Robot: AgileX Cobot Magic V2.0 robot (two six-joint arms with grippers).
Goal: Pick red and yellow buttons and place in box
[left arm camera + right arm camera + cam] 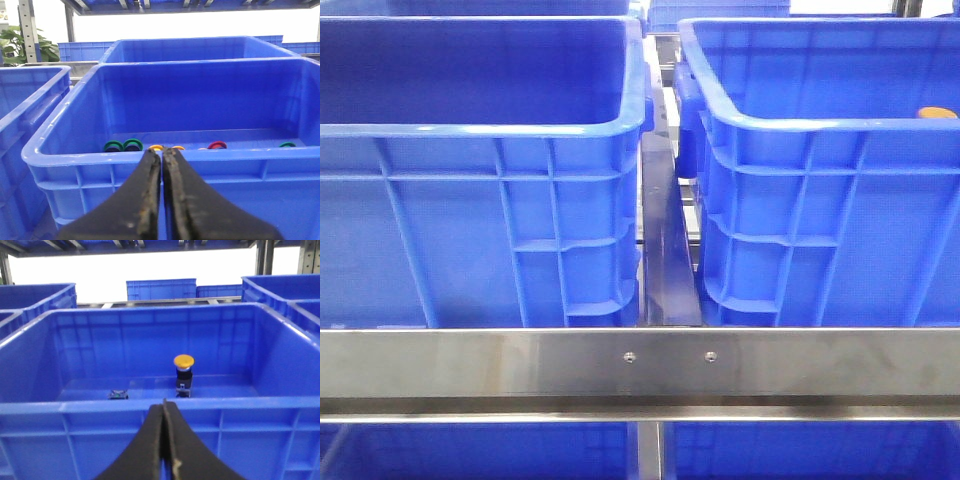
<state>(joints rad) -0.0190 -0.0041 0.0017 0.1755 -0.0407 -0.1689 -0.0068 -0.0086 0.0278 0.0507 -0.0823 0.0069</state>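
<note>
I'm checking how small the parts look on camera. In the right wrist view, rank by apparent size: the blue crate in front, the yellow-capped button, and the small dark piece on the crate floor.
1. Blue crate
2. Yellow-capped button
3. Small dark piece

- No text, label, brand, number or sign can be read in any view.
- The blue crates (pixel 470 220) show only plain ribbed plastic walls, without print.
- The steel rail (pixel 640 365) in the front view has two screws and no marking.
- The small flat piece (pixel 118 394) in the crate is too small to read.
</note>
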